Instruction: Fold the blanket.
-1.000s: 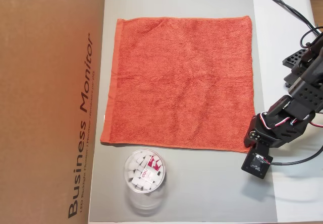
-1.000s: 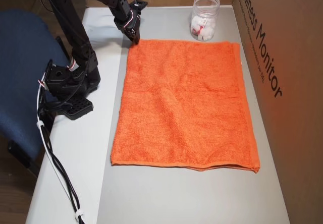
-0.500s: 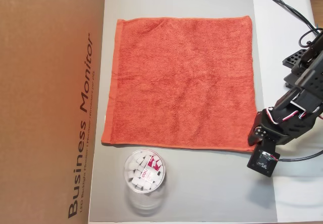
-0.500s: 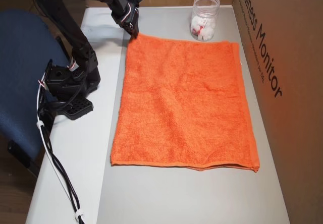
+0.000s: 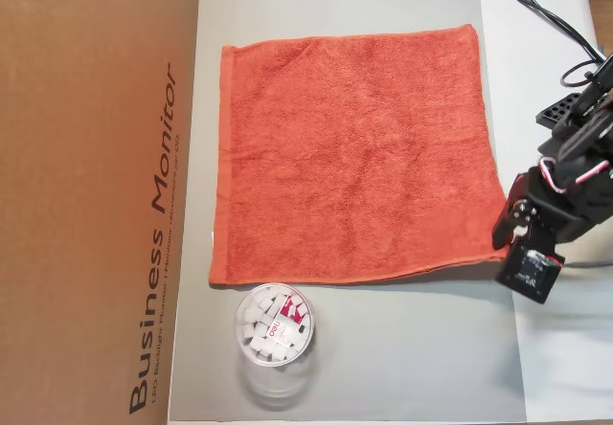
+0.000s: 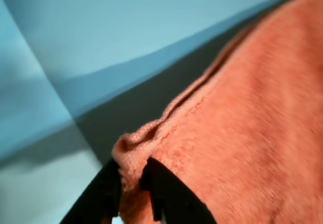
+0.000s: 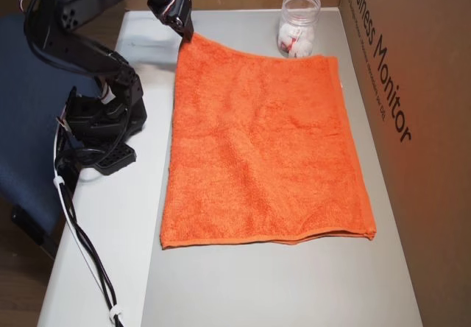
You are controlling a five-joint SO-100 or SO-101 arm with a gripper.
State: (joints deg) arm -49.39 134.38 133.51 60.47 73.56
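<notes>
Blanket (image 5: 350, 152) position: the orange-red terry cloth is spread flat, already folded once, on the grey surface (image 5: 421, 348), with a brown cardboard box (image 5: 96, 195) along one side and a clear jar of small white pieces (image 5: 275, 324) just beside one hemmed edge. Only one corner is disturbed. In the wrist view, the pincer (image 6: 132, 183) is seen closed narrowly on that corner, a small bunch of hemmed cloth (image 6: 132, 146) being pinched between the two dark fingers (image 6: 169, 191). In an overhead view the same corner is drawn up to a slight peak at the pincer (image 7: 185, 34), on the side of the blanket (image 7: 265, 143) nearest the arm base (image 7: 99, 132) and at the end nearest the jar (image 7: 298, 25); the remainder of the cloth is left lying flat. The step in hand is judged to be the grasp of the first corner, with the next fold not yet begun. For the next move, the held corner is to be lifted clear of the surface and carried across the blanket toward the opposite edge, so that one half is laid over the other. The lift should be kept high enough that the cloth is not dragged and bunched, and the path should be kept clear of the jar. A firm pinch is required, since terry cloth may slip from a shallow corner grip.
</notes>
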